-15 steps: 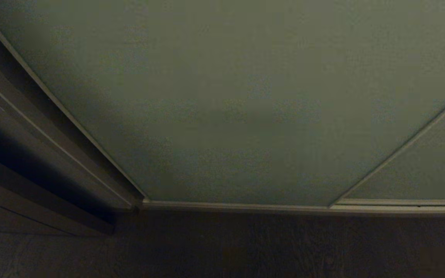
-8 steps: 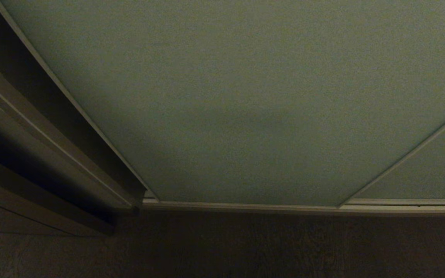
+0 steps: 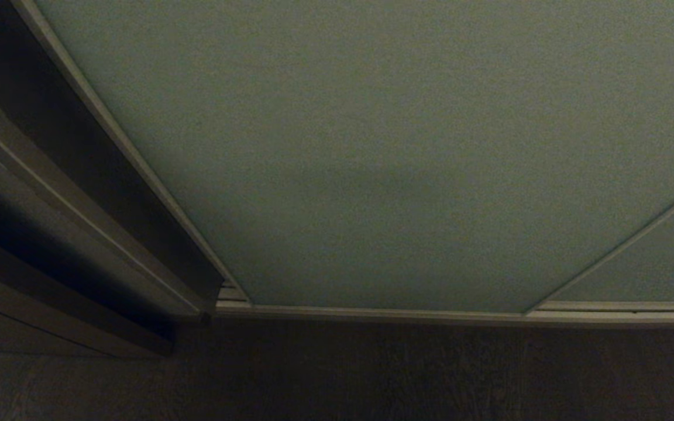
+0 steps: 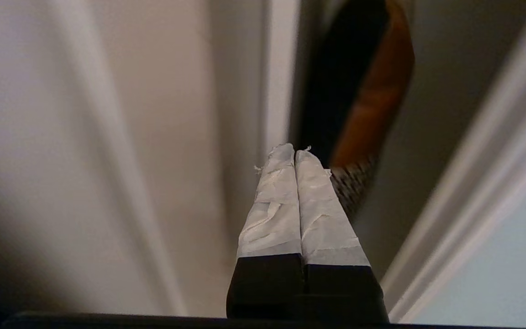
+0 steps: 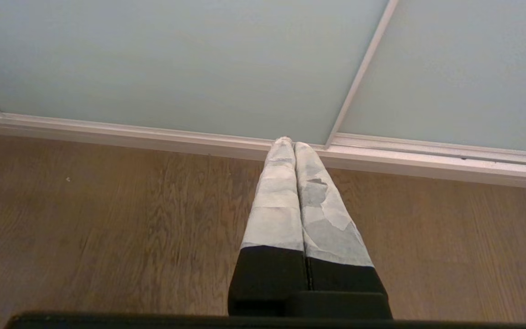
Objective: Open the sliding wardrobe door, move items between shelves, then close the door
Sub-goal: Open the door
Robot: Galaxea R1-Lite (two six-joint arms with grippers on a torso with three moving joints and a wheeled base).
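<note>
While the head view is showing neither arm, the sliding wardrobe door is filling most of it as a pale grey-green panel, its off-white frame edge standing clear of the dark brown panelling, with a dark gap lying between them. A second grey-green panel is meeting the door at a slim seam on the robot's right, and both are standing on a pale bottom rail above the wooden floor.

In the left wrist view the left gripper is pointing into the opening, its two taped fingers pressing together with nothing between them. Just beyond the tips a dark object with an orange-brown edge is lying, with a finely checked patch beside it; what it is cannot be told. White surfaces are lying to one side of the tips, the door's frame to the other.

In the right wrist view the right gripper is hanging over the floor, fingers likewise together and empty, tips aiming at the rail near the seam.
</note>
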